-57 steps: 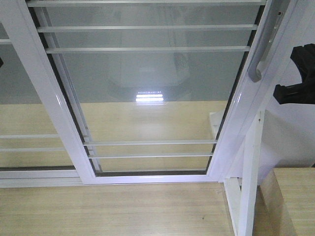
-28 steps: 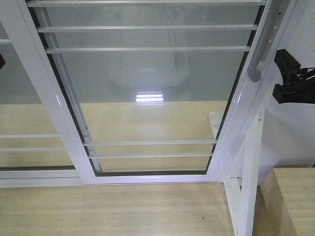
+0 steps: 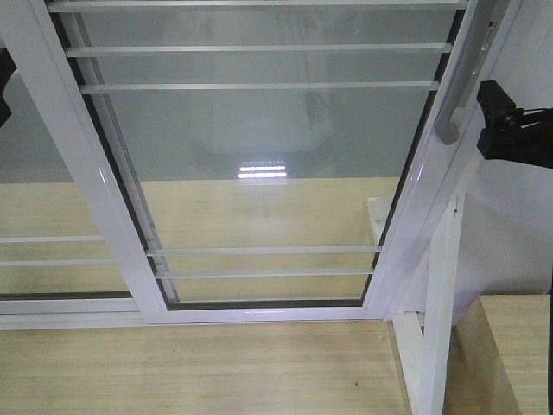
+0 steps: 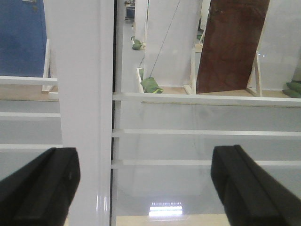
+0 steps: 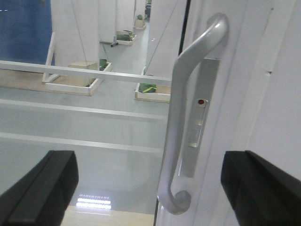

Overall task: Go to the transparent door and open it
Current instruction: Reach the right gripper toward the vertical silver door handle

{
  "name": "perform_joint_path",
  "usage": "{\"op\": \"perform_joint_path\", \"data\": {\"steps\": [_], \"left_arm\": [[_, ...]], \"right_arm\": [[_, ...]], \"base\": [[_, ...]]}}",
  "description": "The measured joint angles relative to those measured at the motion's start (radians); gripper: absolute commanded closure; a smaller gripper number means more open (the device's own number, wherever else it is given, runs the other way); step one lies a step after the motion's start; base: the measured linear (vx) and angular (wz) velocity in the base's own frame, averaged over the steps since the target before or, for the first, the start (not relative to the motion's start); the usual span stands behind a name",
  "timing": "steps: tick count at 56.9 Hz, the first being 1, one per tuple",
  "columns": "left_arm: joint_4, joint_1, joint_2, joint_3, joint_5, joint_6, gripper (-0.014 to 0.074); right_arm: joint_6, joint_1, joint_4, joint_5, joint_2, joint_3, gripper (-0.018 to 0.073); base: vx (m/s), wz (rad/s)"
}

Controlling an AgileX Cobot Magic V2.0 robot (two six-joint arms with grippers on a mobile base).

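Note:
The transparent door point(image 3: 259, 164) is a clear glass panel with thin white bars in a glossy white frame. Its curved silver handle point(image 3: 456, 91) is on the right upright. My right gripper point(image 3: 486, 121) hovers just right of the handle, apart from it. In the right wrist view the handle point(image 5: 181, 122) stands ahead, between the wide-apart fingers of the open right gripper point(image 5: 150, 188), not touching them. My left gripper point(image 4: 146, 188) is open, facing the door's left upright point(image 4: 80, 94) and the glass. In the front view only a black edge of the left gripper point(image 3: 4, 86) shows.
A similar barred glass panel point(image 3: 52, 207) without a handle adjoins on the left. Below lies a pale wooden floor point(image 3: 199, 367). A white post point(image 3: 436, 328) and a wooden box point(image 3: 510, 346) stand at lower right. Through the glass are a brown board point(image 4: 230, 42) and green bags point(image 4: 151, 84).
The right gripper has levelled out and edged left, closer to the handle. More of the left gripper now shows at the left edge of the front view.

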Motion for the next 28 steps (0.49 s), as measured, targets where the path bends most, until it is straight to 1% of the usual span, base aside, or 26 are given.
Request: {"op": "perform_joint_path", "data": {"steps": [6, 13, 28], "left_arm": [[0.0, 0.0, 0.0, 0.0, 0.008, 0.0, -0.0006], [0.0, 0.0, 0.0, 0.0, 0.008, 0.0, 0.0017], [0.0, 0.0, 0.0, 0.0, 0.008, 0.003, 0.0018]], "right_arm": [[0.0, -0.024, 0.005, -0.054, 0.081, -0.02, -0.0018], [0.0, -0.043, 0.005, -0.084, 0.184, -0.07, 0.0013], [0.003, -0.074, -0.003, -0.119, 0.409, -0.231, 0.002]], "base": [[0.0, 0.0], [0.0, 0.0], [0.0, 0.0]]}}
